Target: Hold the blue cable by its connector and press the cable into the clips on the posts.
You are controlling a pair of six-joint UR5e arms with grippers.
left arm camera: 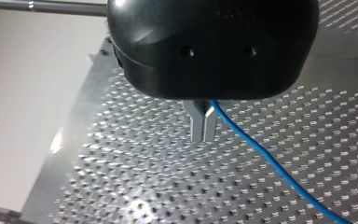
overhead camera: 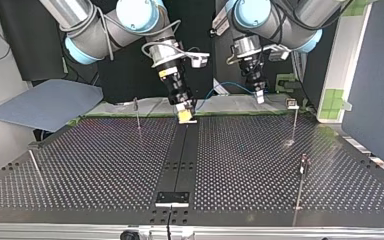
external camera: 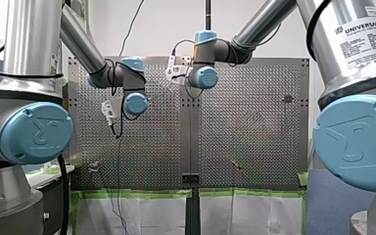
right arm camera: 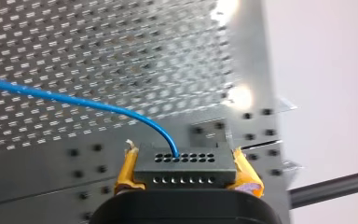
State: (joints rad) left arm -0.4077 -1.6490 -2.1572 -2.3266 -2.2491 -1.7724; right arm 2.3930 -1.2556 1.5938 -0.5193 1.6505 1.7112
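My right gripper (right arm camera: 185,183) has its yellow pads (right arm camera: 127,169) shut on a grey connector block (right arm camera: 185,168) with rows of holes. The blue cable (right arm camera: 88,103) leaves the block's top and curves away over the perforated plate. My left gripper (left arm camera: 204,138) has its metal fingers shut on the blue cable (left arm camera: 270,161), which trails off beside them. In the top view my right gripper (overhead camera: 185,114) hangs just above the table's far edge at the middle seam. My left gripper (overhead camera: 259,96) hangs to its right, with the cable (overhead camera: 223,86) arcing faintly between them.
Thin posts stand on the perforated table (overhead camera: 105,165): one (overhead camera: 137,112) at the far left, one (overhead camera: 294,122) at the far right, a nearer one (overhead camera: 301,172) at the right and one (overhead camera: 36,170) at the near left. A dark strip (overhead camera: 180,160) runs down the middle.
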